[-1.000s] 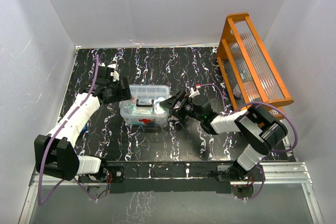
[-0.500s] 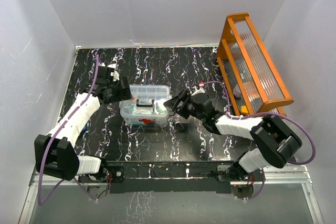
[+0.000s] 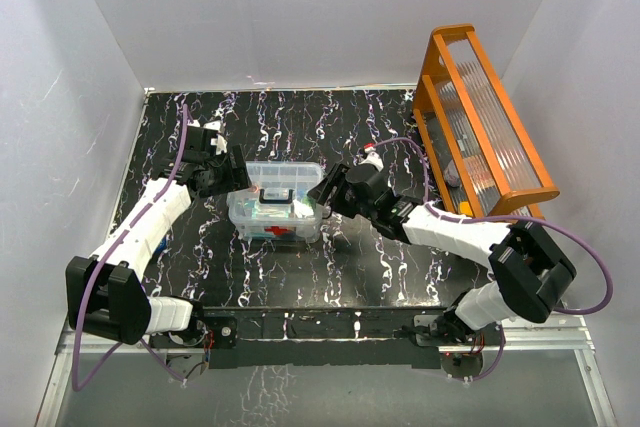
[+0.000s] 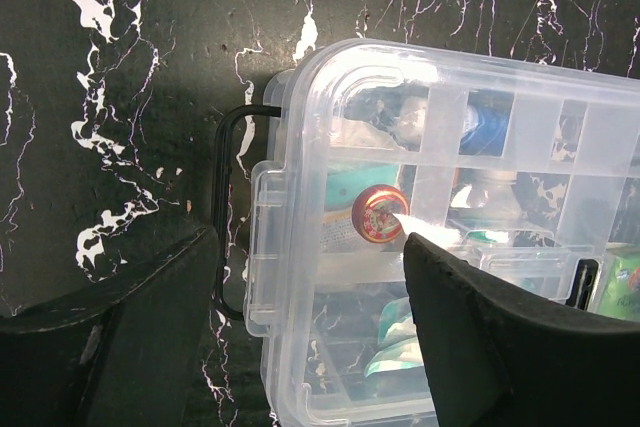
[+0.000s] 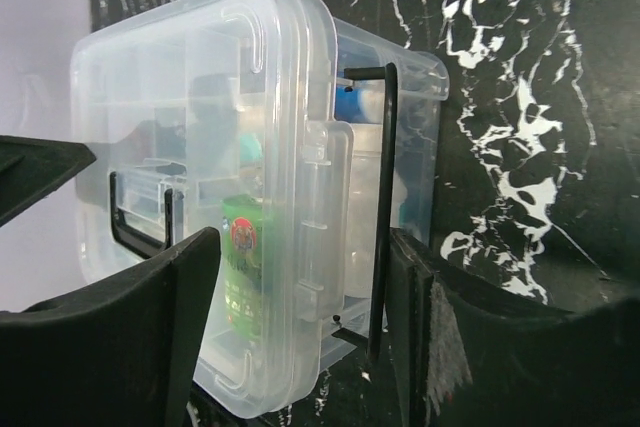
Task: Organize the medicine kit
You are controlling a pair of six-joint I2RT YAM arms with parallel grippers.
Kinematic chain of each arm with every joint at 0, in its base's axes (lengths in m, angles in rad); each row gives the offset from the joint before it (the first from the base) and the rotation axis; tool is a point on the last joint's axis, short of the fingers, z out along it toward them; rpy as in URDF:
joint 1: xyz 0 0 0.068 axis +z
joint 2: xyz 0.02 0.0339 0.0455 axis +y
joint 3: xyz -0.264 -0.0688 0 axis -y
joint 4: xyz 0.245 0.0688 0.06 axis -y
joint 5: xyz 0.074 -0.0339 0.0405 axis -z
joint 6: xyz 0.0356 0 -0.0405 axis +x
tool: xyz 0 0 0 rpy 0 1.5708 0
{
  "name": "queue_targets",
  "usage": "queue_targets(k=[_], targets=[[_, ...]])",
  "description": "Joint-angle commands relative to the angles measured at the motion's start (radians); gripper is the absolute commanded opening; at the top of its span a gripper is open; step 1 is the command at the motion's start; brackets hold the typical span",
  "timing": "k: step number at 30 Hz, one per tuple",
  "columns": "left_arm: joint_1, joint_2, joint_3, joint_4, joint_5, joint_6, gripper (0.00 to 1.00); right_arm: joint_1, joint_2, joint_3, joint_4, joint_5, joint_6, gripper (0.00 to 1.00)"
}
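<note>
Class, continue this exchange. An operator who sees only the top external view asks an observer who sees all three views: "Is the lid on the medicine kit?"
Observer: Yes. The left wrist view shows the lid sitting on the medicine kit.
Operator: How does the left gripper stand?
Observer: The left gripper is open, with a latch tab at the kit's end lying between its fingers.
Operator: And the right one?
Observer: The right gripper is open too, its fingers either side of the opposite latch tab, with a black wire clip just inside one finger.
</note>
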Motion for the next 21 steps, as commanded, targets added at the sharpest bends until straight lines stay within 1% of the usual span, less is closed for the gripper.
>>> queue_targets(k=[1,3,6,9,12,16,18,21], targets=[[0.003,-0.004,-0.032,-0.066,-0.029,0.016,0.72,0.032,0.005,0.097,-0.182,0.158,-0.053,0.65],[0.002,-0.001,-0.033,-0.064,-0.029,0.015,0.72,0.041,0.007,0.12,-0.209,0.175,-0.062,0.65],[0.002,0.0,-0.03,-0.069,-0.035,0.013,0.73,0.051,0.002,0.149,-0.24,0.197,-0.078,0.63],[0.002,-0.002,-0.03,-0.068,-0.033,0.014,0.73,0.056,0.003,0.171,-0.253,0.198,-0.093,0.55],[0.003,-0.002,-0.03,-0.067,-0.03,0.016,0.73,0.061,0.018,0.186,-0.271,0.199,-0.102,0.49],[0.002,-0.004,-0.031,-0.068,-0.028,0.019,0.73,0.078,0.039,0.227,-0.317,0.229,-0.116,0.44],[0.001,-0.002,-0.03,-0.067,-0.023,0.019,0.73,0.097,0.052,0.258,-0.35,0.271,-0.13,0.42],[0.002,0.001,-0.033,-0.065,-0.01,0.017,0.73,0.134,0.079,0.326,-0.416,0.335,-0.146,0.4]])
